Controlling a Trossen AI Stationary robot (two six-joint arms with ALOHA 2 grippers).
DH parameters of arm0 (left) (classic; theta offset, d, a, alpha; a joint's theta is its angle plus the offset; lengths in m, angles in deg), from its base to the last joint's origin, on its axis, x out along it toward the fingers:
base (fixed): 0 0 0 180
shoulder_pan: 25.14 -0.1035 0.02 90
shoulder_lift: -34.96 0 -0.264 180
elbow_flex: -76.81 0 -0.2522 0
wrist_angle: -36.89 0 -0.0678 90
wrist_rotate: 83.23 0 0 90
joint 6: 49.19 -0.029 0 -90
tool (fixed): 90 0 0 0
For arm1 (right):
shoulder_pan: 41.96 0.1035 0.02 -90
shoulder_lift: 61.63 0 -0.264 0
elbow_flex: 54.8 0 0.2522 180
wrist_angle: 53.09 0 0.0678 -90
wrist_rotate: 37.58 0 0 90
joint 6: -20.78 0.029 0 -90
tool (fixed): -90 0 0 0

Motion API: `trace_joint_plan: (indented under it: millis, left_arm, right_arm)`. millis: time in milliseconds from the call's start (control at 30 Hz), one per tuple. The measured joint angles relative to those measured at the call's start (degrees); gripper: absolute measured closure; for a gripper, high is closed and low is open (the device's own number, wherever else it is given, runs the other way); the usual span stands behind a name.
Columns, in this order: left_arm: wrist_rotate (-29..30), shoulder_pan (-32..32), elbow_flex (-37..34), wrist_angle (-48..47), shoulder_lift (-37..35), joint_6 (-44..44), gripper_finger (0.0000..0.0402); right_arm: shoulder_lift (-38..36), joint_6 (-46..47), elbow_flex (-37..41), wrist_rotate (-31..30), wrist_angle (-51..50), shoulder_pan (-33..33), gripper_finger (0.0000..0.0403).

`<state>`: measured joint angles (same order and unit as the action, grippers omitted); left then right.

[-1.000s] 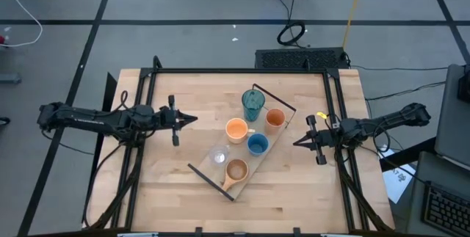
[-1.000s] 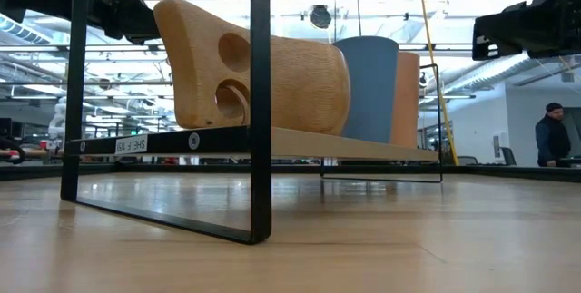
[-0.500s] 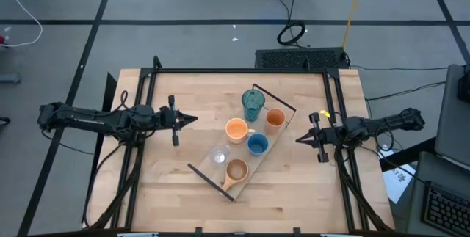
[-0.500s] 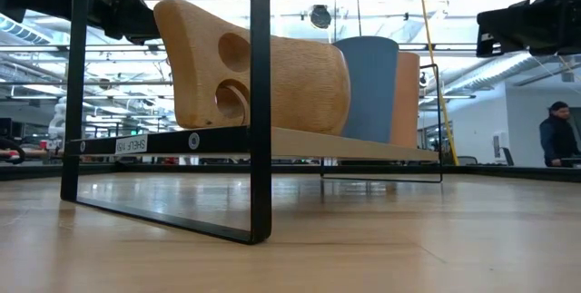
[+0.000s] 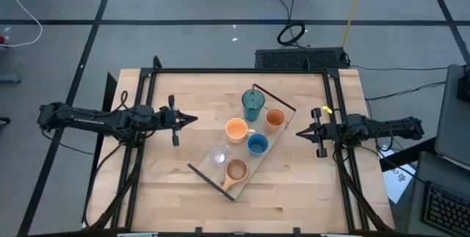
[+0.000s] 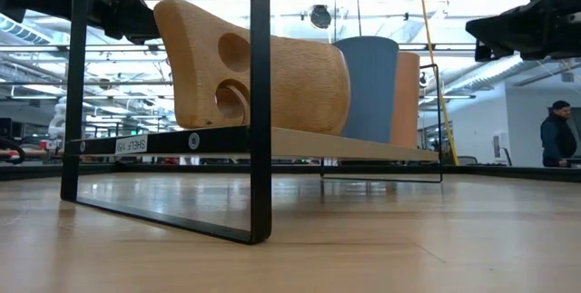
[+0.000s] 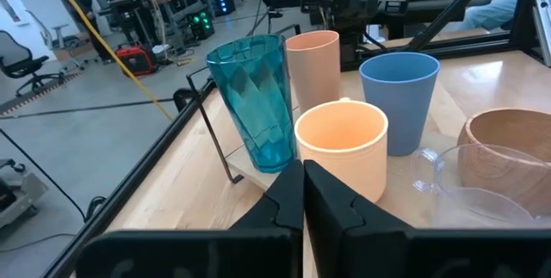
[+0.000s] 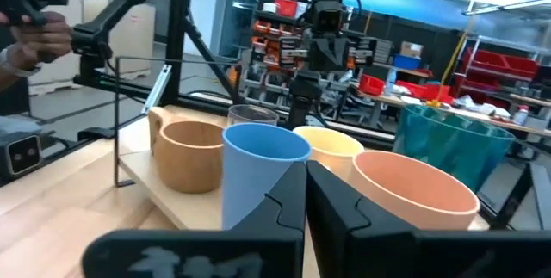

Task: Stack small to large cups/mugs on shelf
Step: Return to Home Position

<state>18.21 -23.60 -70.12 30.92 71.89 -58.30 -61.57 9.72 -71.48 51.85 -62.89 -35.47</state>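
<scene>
The light-wood shelf lies slantwise mid-table on its black end rails. Six vessels stand on it: a teal tumbler at the far end, an orange cup, a second orange cup, a blue cup, a clear cup and a tan handled mug at the near end. My left gripper is shut and empty, left of the shelf, pointing at it. My right gripper is shut and empty, right of the shelf, pointing at it.
Black frame rails run along the table's edges. Bare tabletop lies left of, right of and in front of the shelf. A person stands in the room beyond the table. A person's hand shows far off in the right wrist view.
My right gripper has drifted a little toward the table's far edge, still shut and pointing at the shelf. The cups and the shelf have stayed put.
</scene>
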Motion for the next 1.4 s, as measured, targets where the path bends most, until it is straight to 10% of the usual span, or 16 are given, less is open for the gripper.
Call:
trace_joint_plan:
  millis: [967,1400]
  left_arm:
    - [0.6,-0.1,0.0,-9.3,-9.5,0.3,0.0396]
    - [-2.6,-0.1,-10.7,2.3,-12.8,1.5,0.0397]
  right_arm:
    - [0.7,4.4,2.1,0.9,-2.8,-5.8,0.0403]
    - [0.7,4.4,2.1,0.8,-2.1,-5.8,0.0403]
